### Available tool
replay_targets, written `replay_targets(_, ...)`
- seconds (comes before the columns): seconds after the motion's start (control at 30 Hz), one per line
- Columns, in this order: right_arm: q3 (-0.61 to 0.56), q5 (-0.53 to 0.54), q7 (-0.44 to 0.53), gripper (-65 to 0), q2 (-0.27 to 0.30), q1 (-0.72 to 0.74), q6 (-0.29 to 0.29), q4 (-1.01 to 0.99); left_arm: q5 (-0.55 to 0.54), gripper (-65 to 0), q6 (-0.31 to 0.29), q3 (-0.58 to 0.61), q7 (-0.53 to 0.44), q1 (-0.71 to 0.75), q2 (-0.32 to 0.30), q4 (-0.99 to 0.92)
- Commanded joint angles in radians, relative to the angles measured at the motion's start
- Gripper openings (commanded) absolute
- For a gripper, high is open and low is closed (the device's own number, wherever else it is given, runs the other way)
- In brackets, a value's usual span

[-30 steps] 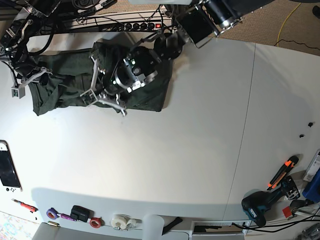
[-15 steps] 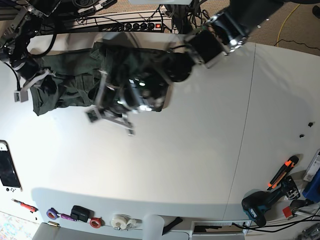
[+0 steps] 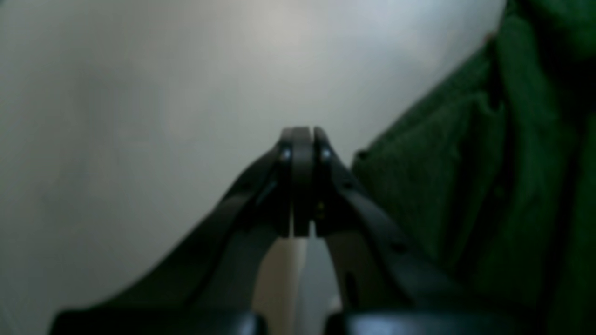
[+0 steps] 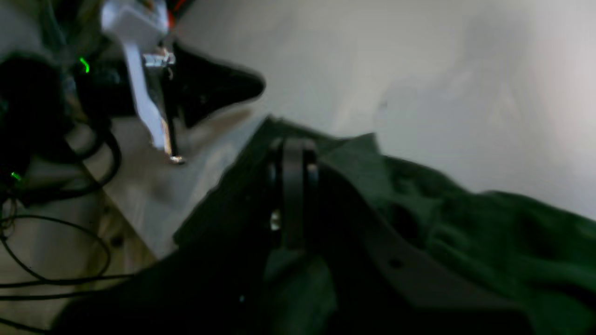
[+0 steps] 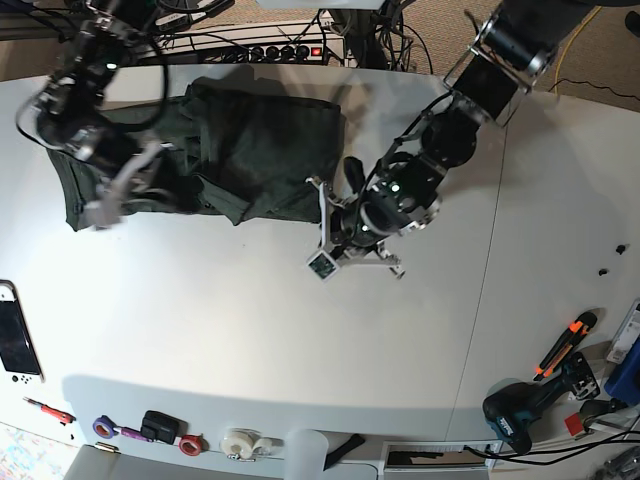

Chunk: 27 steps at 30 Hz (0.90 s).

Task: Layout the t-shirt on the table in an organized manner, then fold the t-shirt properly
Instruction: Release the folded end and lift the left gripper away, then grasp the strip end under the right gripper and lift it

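The dark green t-shirt (image 5: 250,150) is being shown bunched up at approx 11 o'clock on the white table (image 5: 300,340), near the far edge, w/ folds and wrinkles all over it, def not flattened.

Left gripper (image 3: 301,135) is being held off the fabric, w/ its jaws pressed fully together and nothing pinched btwn them. In the left wrist view bare tabletop is seen behind the tips, and the shirt's edge is sitting just beside them at 3 o'clock. In the base view that gripper (image 5: 322,262) is being hung over bare table at roughly 5 o'clock of the garment, close to its corner but apart from it.

Right gripper (image 4: 292,144) is also being kept closed tight. In the right wrist view, green cloth is draped right up against the fingers and over the lower part of the frame, but it can't be told whether any fabric is actually pinched, pic is too blurry. In the base view that gripper (image 5: 100,212) is positioned at the shirt's 9 o'clock end, motion-blurred.

Other stuff is being left along the near edge: tape rolls (image 5: 245,442), a cordless drill (image 5: 520,412) and a smartphone at 8 o'clock.
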Motion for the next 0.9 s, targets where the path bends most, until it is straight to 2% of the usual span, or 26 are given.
replay_targets(0.0, -0.034, -0.019, 0.040, -65.0, 0.003, 0.011, 0.001, 0.020, 0.004, -65.0, -0.002, -0.029, -0.025, -0.016, -0.003, 0.019)
replay_targets(0.2, -0.255, -0.377, 0.199, -65.0, -0.002, 0.011, 0.001, 0.020, -0.038, -65.0, -0.053, -0.150, -0.025, 0.014, -0.006, 0.019)
replay_targets(0.3, -0.328, -0.544, 0.288, -65.0, -0.002, 0.014, 0.001, 0.020, -0.073, -65.0, -0.055, -0.179, -0.025, 0.014, -0.006, 0.019)
replay_targets(0.37, -0.366, -0.644, 0.301, -65.0, -0.002, 0.017, -0.040, 0.020, -0.077, -65.0, -0.055, -0.182, -0.025, 0.014, -0.007, 0.019)
replay_targets(0.57, -0.399, -0.808, 0.350, -65.0, -0.002, 0.017, -0.109, 0.020, -0.090, -65.0, -0.055, -0.182, -0.025, 0.017, -0.006, 0.019)
replay_targets(0.7, -0.399, -0.921, 0.420, -65.0, 0.003, 0.018, -0.157, 0.020, -0.092, -65.0, -0.055, -0.182, -0.024, 0.017, -0.006, 0.019)
replay_targets(0.87, -0.399, -1.076, 0.484, -65.0, 0.032, 0.047, -0.270, 0.013, -0.092, -65.0, -0.055, -0.182, -0.024, 0.017, -0.006, 0.019)
